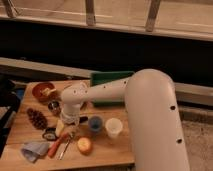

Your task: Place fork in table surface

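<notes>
Cloth (33,150): front-left of the table (22,131).
Pinecone (36,118): behind the cloth.
Red tool (56,146): lying just right of the cloth.
Gripper (62,129): pointing down, low over the table, jaws spread, nothing between them.
Fork (66,147): flat on the table, beside the red tool, just in front of the gripper.
Cups: 2, a blue cup (95,124) and a white cup (113,128).
Tray (111,79): rear edge.

Arm (150,115) over table surface (111,151), claw (64,126) low near fork (65,148) and orange-handled tool (56,146), green tray (107,76) behind
</notes>
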